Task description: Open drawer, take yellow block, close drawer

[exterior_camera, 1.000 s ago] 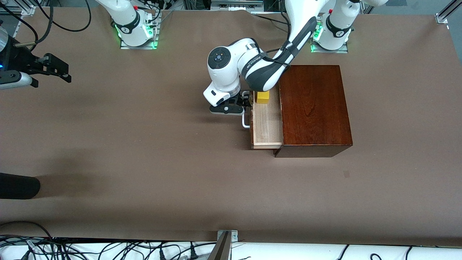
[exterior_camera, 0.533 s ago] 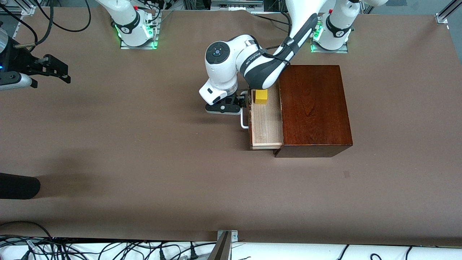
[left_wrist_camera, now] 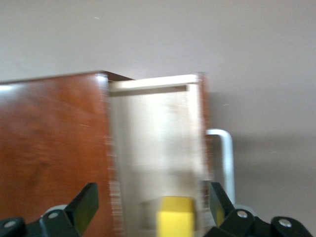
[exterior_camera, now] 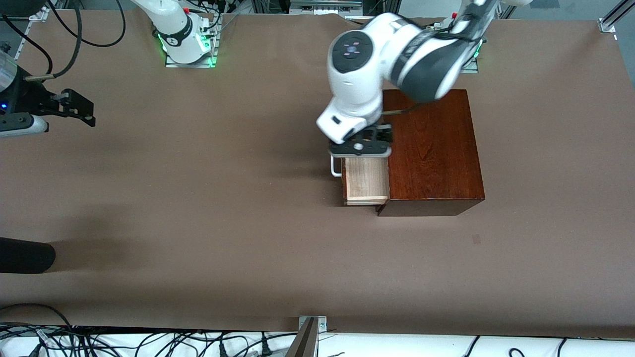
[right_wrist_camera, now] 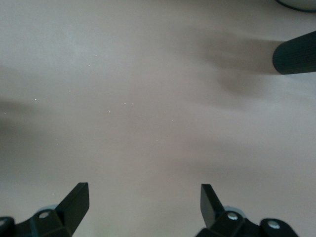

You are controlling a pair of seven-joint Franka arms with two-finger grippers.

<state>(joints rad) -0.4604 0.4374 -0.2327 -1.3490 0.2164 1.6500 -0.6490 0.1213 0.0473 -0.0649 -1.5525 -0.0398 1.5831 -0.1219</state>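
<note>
Pale wood lines the drawer [exterior_camera: 366, 181], which is pulled out of the dark mahogany box [exterior_camera: 431, 148] toward the right arm's end of the table [exterior_camera: 198, 198], its white loop handle [exterior_camera: 335, 167] fixed to the reddish-brown front. The left gripper [exterior_camera: 361, 147] is held in the air over the part of the open drawer that lies farther from the front camera, just beside the box's edge. In the left wrist view its fingers [left_wrist_camera: 85, 203] are seen spread wide, and nothing is pinched between them. The yellow block [left_wrist_camera: 175, 216] is seen in that view resting on the drawer floor, between the two spread fingers and below them; in the front view it is hidden under the gripper. The drawer [left_wrist_camera: 158, 153], the box [left_wrist_camera: 52, 148] and the handle [left_wrist_camera: 224, 158] are shown blurred in the left wrist view. The right gripper [exterior_camera: 59, 106] is held waiting in the air at the right arm's end of the table, well apart from the box. Its fingers [right_wrist_camera: 74, 202] are spread wide over bare brown table [right_wrist_camera: 148, 98], with nothing between them. A dark rounded object [exterior_camera: 25, 255] is seen at that same end of the table, nearer to the front camera.
</note>
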